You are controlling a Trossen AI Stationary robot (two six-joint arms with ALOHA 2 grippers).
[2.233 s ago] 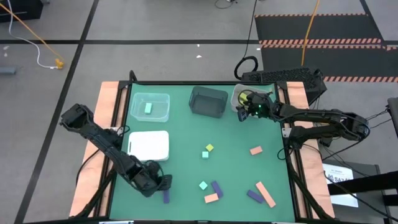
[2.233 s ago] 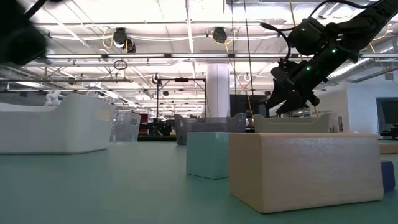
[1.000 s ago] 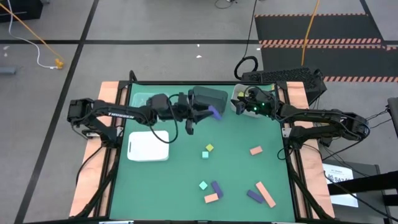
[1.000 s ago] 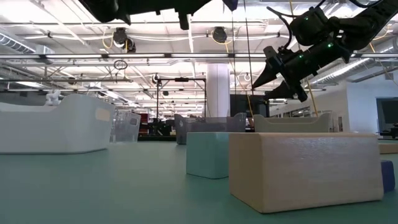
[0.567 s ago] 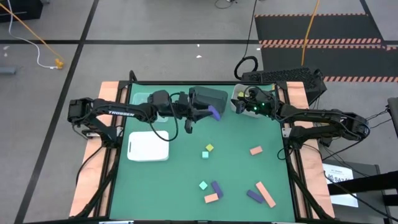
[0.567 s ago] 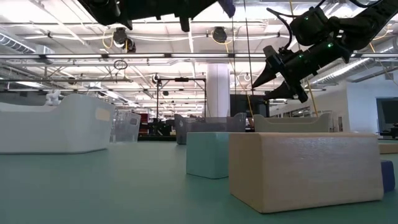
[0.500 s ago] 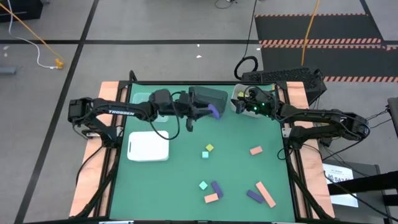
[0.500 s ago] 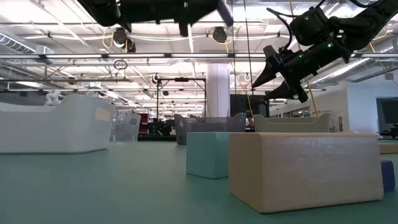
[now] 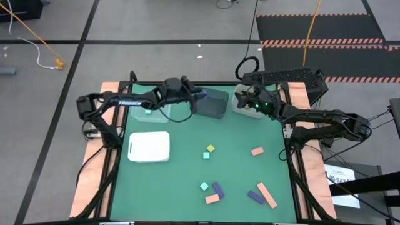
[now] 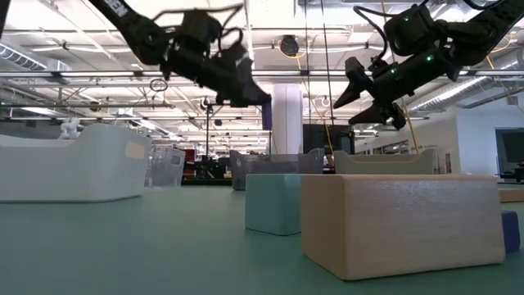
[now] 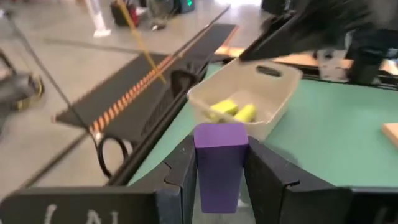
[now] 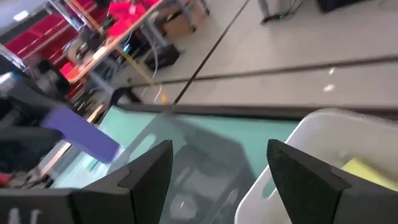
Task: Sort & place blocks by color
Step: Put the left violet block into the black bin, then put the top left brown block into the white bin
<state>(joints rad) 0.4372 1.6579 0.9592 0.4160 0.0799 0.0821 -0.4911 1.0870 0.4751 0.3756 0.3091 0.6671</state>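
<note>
My left gripper (image 9: 197,95) is shut on a purple block (image 11: 219,165) and hangs over the far left corner of the dark bin (image 9: 211,104). In the low view the left gripper (image 10: 250,92) is high above the table. My right gripper (image 9: 240,99) stands open over the white bin (image 9: 236,105), which holds yellow-green blocks (image 11: 235,111). Its fingers are empty in the right wrist view (image 12: 221,174), where the purple block (image 12: 81,134) shows farther off. Loose blocks lie on the green table: yellow (image 9: 210,149), teal (image 9: 205,155), salmon (image 9: 257,150) and several more near the front. My left gripper pinches the purple block by two opposite side faces (image 11: 202,168) between its two fingers. The block's far end (image 11: 219,134) sticks out past the fingertips. The fingers reach nearly level from the table's left. The block is lifted clear, above the dark bin.
A clear bin (image 9: 152,107) with a teal block stands at the far left, and a deep white bin stands in front of it. Purple, salmon and teal blocks (image 9: 217,189) cluster near the front edge. A wooden block (image 10: 401,225) fills the low view's foreground.
My left gripper has carried the purple block toward the table's far edge and a little right, from in front of the left white bin to the dark bin's far left corner. It has risen and tipped up toward level. The block stays held and clear.
</note>
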